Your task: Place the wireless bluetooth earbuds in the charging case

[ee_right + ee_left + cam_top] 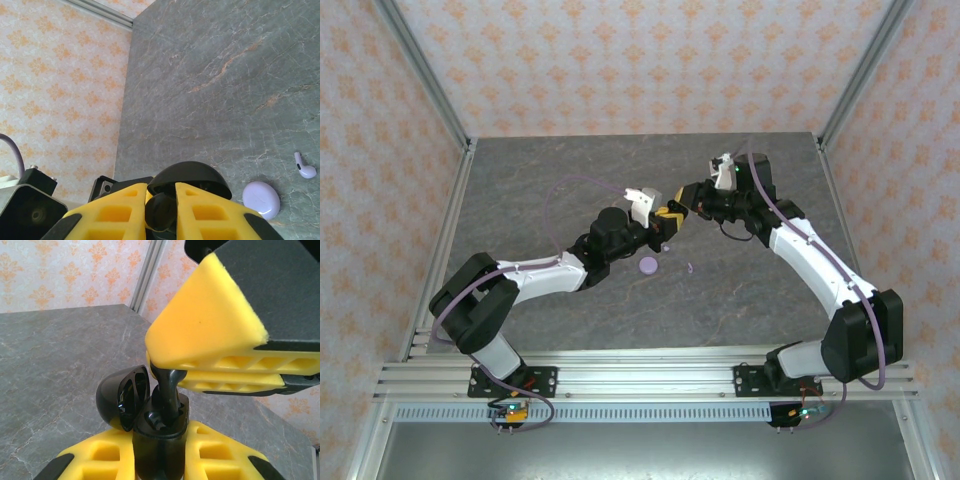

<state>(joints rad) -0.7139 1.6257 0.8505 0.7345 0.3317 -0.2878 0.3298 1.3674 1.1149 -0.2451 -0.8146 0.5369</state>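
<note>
Centrally, over the middle of the bench (520, 190), the two arms meet tip to tip, above the surface. The left gripper (160, 456) reaches in from the near-left corner; its yellow fingers (97, 457) are clamped on the base of a black charging case (159, 436), held upright. The case lid (122, 397) is hinged open and tipped to the left. A black earbud (167, 387) stands stem-down in the mouth of the case, its lower end down in the well. How deep it sits cannot be told. The right gripper (160, 212) comes in from the near-right corner, its claw narrow and pinching that earbud's head between its yellow pads (210, 335). On the bench just nearer than the grippers lies a round lavender case (648, 265), closed. A tiny pale bit (665, 247) sits just beyond it, too small to identify. A lavender earbud (304, 167) lies on its side near the lavender case's right, apart from it.
</note>
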